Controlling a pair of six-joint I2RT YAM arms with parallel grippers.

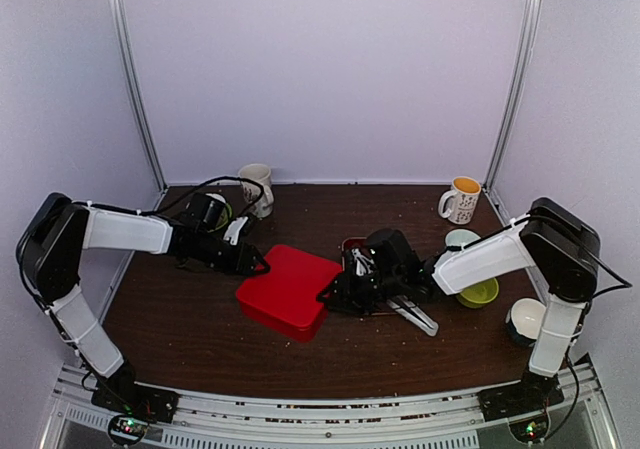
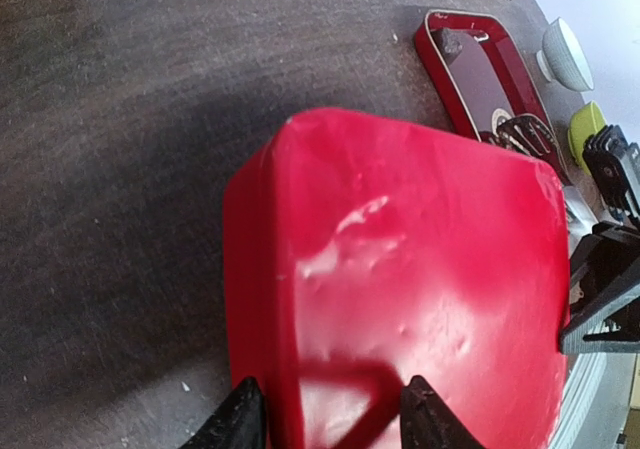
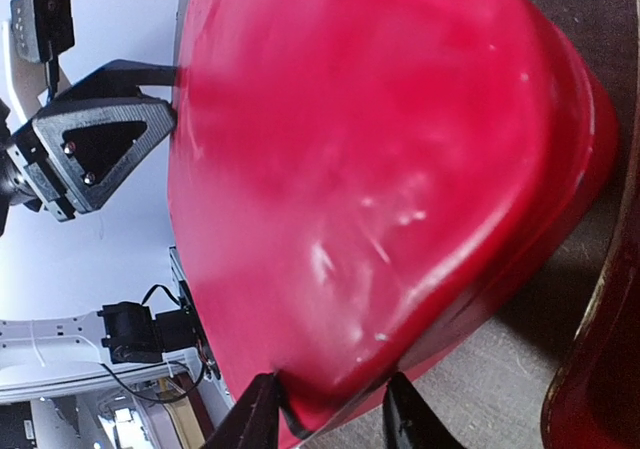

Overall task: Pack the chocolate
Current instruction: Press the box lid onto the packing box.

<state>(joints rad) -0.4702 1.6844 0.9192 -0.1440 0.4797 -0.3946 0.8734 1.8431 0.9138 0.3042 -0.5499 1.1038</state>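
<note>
Chocolate [image 2: 447,42] in red tray [image 2: 516,67] | left jaws, right jaws pinching red lid [image 1: 285,287] | tongs [image 1: 418,318] near

Red lid [image 1: 288,287] concealed whatever lay beneath it; the lower edge of the left wrist view and the upper edge of the right wrist view cropped it. Left gripper [image 2: 330,424] and right gripper [image 3: 325,414] showed fingertips only. Red tray [image 1: 352,245] ran behind the right arm [image 1: 480,259]; its small dark piece [image 2: 447,41] was unidentifiable.

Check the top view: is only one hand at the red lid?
No, the left hand meets the red lid at its left corner and the right hand at its right edge.
</note>
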